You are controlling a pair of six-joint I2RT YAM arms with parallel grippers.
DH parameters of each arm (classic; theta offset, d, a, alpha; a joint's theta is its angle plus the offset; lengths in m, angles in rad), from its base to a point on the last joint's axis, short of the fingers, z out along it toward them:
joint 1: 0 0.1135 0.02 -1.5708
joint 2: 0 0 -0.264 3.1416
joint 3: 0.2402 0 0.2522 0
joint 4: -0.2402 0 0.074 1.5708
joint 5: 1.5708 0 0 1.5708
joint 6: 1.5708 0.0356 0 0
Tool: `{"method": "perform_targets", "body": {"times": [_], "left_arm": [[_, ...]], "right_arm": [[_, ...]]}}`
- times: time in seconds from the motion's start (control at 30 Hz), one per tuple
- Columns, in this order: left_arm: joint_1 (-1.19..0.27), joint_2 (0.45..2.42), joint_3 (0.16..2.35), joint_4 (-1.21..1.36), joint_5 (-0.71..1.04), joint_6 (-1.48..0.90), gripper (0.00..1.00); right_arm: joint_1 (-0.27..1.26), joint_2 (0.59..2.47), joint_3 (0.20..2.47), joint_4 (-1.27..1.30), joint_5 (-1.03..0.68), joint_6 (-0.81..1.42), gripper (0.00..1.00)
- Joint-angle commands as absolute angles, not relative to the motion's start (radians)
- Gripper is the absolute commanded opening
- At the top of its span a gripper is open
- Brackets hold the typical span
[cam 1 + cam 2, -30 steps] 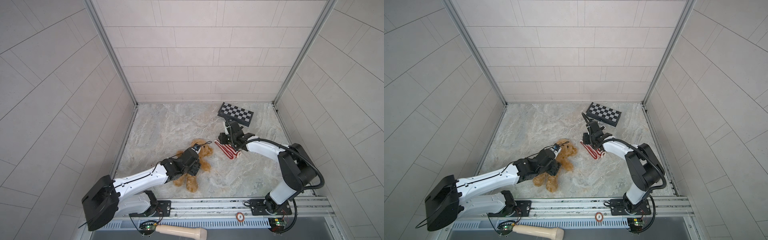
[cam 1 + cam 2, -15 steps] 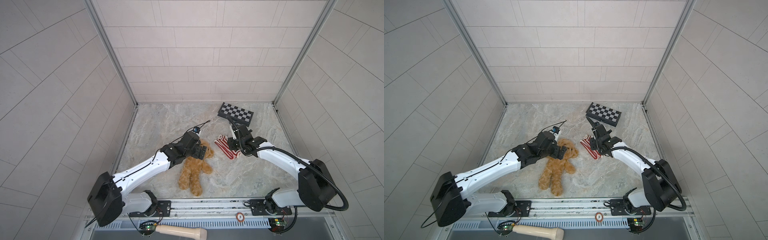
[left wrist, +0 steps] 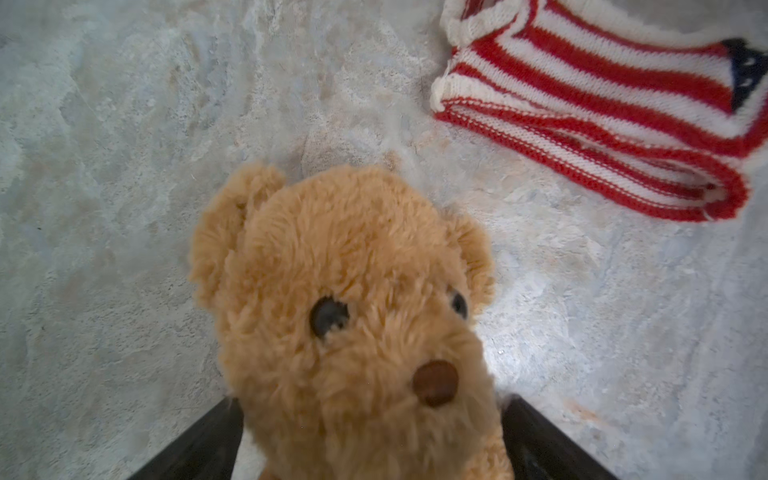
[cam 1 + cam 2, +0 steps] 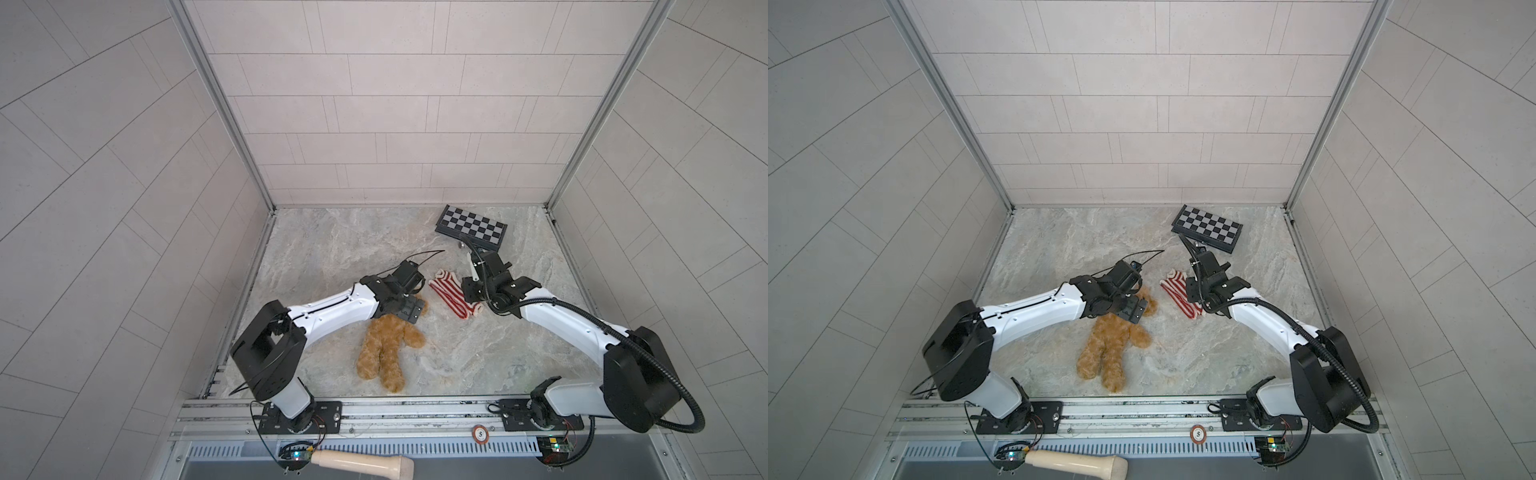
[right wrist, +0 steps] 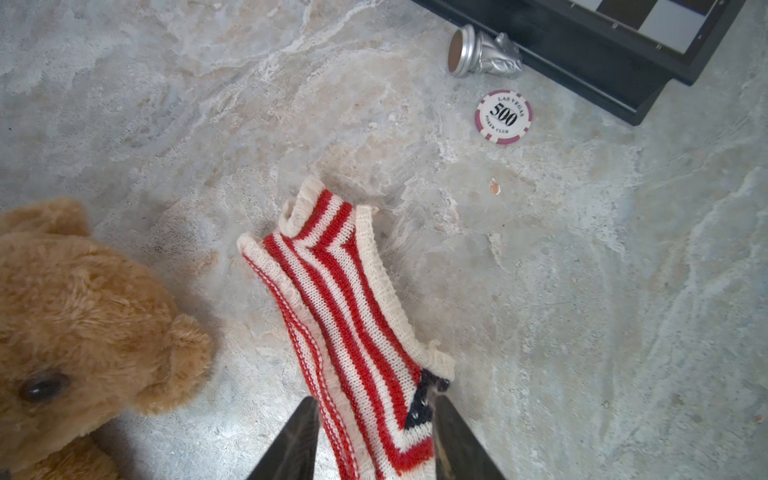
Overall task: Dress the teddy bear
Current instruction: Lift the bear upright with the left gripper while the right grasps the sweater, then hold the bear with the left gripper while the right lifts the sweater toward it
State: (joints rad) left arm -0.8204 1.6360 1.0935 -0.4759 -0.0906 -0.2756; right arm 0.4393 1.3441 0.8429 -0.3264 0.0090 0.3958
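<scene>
**A:** Marble-look tabletop (image 4: 332,249) first. What's on it, big to small?

**B:** Checkered board (image 4: 471,222) flat at the back right. Then the teddy bear (image 4: 386,345), visible in both top views (image 4: 1108,349). It's face up near the middle, legs toward the front rail, head toward the back wall.

**A:** Dressed?

**B:** Not yet. The striped sweater (image 4: 451,295) lies on the table just right of the bear's head, near but not touching.

**A:** Grippers, quick.

**B:** Left gripper (image 3: 374,401) is over the bear's head with its jaws spread wide, one on each side of the muzzle. The left wrist view shows a sliver of table between one finger and the fur, so nothing is gripped. Right gripper (image 5: 376,401) is at the sweater's near end, jaws open above the knit, not pinching it. The sweater lies on the marble.

**A:** Small stuff?

**B:** Right wrist view only. A silver chess piece (image 5: 484,52) lies on its side against the board's edge. A poker chip (image 5: 503,117) sits just beside it. Both are apart from the sweater.
</scene>
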Motion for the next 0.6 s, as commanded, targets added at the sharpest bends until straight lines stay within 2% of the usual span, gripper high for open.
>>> {"method": "perform_targets", "body": {"times": [0.0, 0.3, 0.33, 0.57], "left_arm": [[-0.815, 1.699, 1.141, -0.484, -0.118, -0.27, 1.0], [-0.805, 1.842, 1.161, -0.446, -0.116, -0.264, 1.0], [-0.805, 1.839, 1.152, -0.436, -0.114, -0.265, 0.97], [-0.788, 1.657, 0.997, -0.289, -0.079, -0.273, 0.43]], "right_arm": [[0.433, 1.31, 0.827, -0.338, 0.024, 0.394, 0.47], [0.427, 1.28, 0.799, -0.338, 0.002, 0.388, 0.48], [0.427, 1.277, 0.797, -0.335, -0.009, 0.387, 0.47], [0.458, 1.321, 0.807, -0.314, -0.088, 0.356, 0.46]]}}
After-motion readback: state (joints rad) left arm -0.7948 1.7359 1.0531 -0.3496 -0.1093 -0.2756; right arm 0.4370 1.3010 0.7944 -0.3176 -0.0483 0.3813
